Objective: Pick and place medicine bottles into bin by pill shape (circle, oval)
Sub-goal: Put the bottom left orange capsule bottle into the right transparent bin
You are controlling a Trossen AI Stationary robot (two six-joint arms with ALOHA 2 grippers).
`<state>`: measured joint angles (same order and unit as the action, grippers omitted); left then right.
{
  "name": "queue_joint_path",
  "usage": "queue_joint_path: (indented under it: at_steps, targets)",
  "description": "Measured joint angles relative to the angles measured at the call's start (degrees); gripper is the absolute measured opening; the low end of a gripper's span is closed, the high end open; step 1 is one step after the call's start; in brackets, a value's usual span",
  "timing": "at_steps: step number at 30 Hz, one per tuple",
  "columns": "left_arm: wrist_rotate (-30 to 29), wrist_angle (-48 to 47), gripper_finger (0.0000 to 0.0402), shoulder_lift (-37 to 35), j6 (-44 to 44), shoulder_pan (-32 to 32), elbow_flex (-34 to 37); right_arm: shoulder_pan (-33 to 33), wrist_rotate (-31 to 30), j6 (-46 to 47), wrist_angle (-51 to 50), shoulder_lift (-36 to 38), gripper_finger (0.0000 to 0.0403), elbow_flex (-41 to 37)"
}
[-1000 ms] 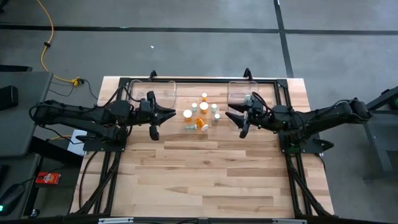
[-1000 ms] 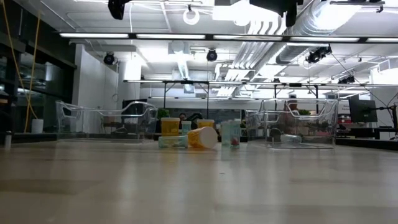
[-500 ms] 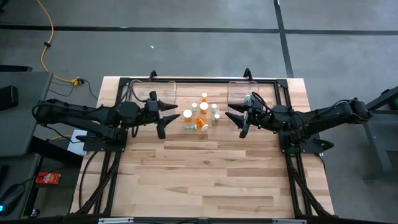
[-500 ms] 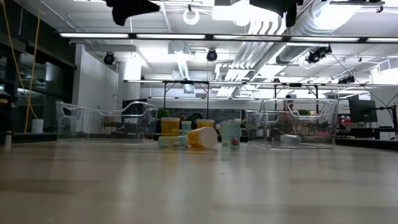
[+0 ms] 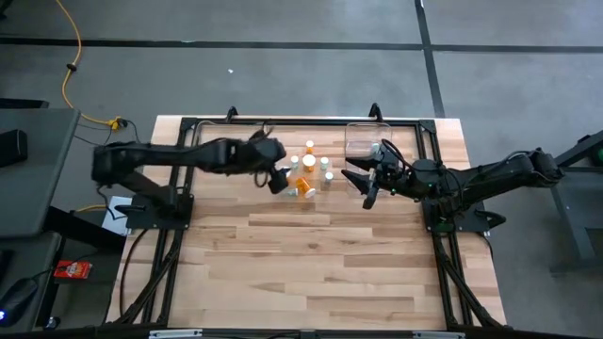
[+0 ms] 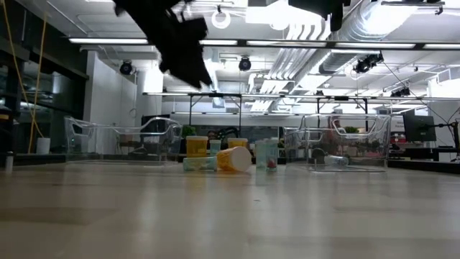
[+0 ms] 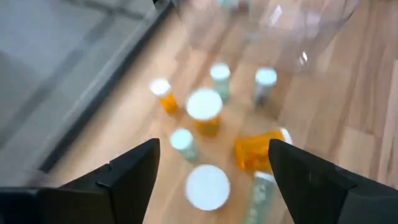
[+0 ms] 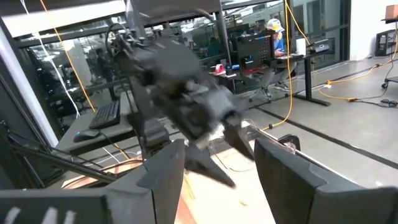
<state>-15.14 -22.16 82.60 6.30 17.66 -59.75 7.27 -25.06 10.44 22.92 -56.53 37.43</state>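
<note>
Orange and clear white-capped medicine vials [image 5: 306,175] untouched on wooden surface [image 5: 320,254]; left gripper [image 5: 279,180] has swung over them, fingers wide, pick imminent; right gripper [image 5: 366,183] waits, fingers wide.

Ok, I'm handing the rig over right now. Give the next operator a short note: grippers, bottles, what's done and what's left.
Left gripper: jaws open and empty, hanging over the left edge of the bottle cluster.
Right gripper: jaws open and empty, waiting beside the right bin.
Medicine bottles: all but one grouped on the table between the bins; most stand upright, and one orange bottle lies on its side.
Done: no bottle is gripped. The right bin holds one bottle; the left bin looks empty.
Left: pick each remaining bottle and sort it by pill shape.
</note>
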Motion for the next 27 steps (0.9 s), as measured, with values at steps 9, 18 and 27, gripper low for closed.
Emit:
queue_joint_path:
  at_steps: [9,18,27]
  targets:
    - [9.42,-6.18,0.029,11.12,4.68,4.47,-4.65,0.0,-0.02,0.02,-0.09,0.0,0.0188,0.0]
    - [8.75,-11.37,0.0289,16.71,3.26,4.45,-7.67,0.0,-0.06,0.25,-1.36,-0.02,0.0188,0.0]
    - [7.96,-11.77,0.0289,20.52,1.61,4.39,-8.23,-0.13,-0.17,3.84,-3.06,-0.02,0.0188,0.02]
